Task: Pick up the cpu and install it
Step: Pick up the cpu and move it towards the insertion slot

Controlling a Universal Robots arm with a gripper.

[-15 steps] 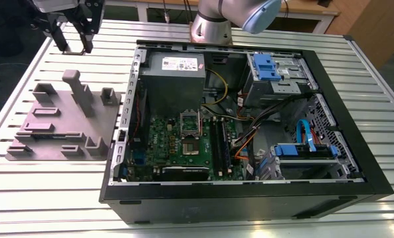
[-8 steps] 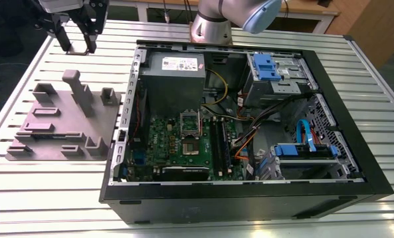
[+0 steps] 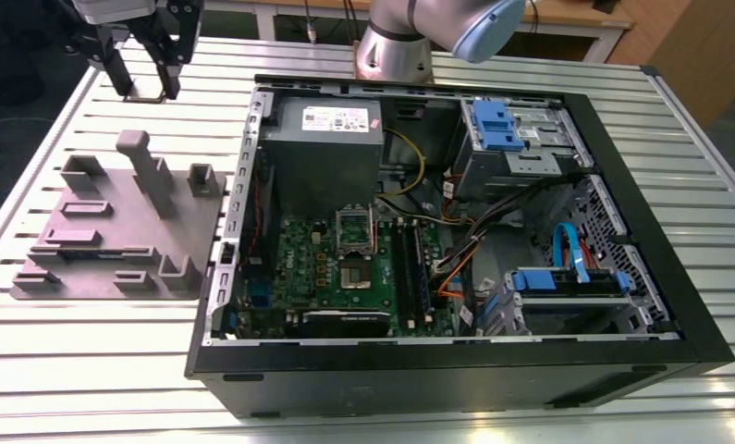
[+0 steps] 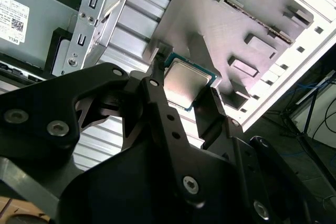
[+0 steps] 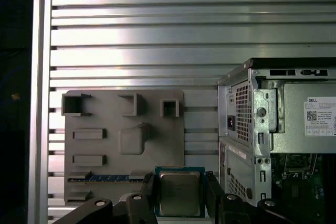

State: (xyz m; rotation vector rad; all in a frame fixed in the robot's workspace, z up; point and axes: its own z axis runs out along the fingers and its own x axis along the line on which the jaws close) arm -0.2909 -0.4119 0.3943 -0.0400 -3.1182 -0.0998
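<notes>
The cpu [image 5: 180, 192], a small square chip with a silver-grey metal top and a thin pale-green rim, sits clamped between the two black fingers [image 5: 148, 188]. My gripper [image 5: 180, 184] is shut on it. The second wrist view shows the cpu [image 4: 188, 80] held by its opposite edges in the gripper [image 4: 185, 94]. In the exterior view the gripper [image 3: 148, 91] hangs in the air at the far left, beyond the grey fixture plate [image 3: 120, 231] and left of the open computer case [image 3: 466, 231]. The motherboard's socket [image 3: 355, 245] lies uncovered inside the case.
The fixture plate [image 5: 105, 145] carries raised blocks and a tall post [image 3: 145, 171]. Inside the case are a grey power supply [image 3: 324, 129], blue drive brackets [image 3: 496, 125], loose cables [image 3: 466, 231] and memory slots [image 3: 410, 264]. The slatted metal table [image 3: 96, 351] surrounds everything.
</notes>
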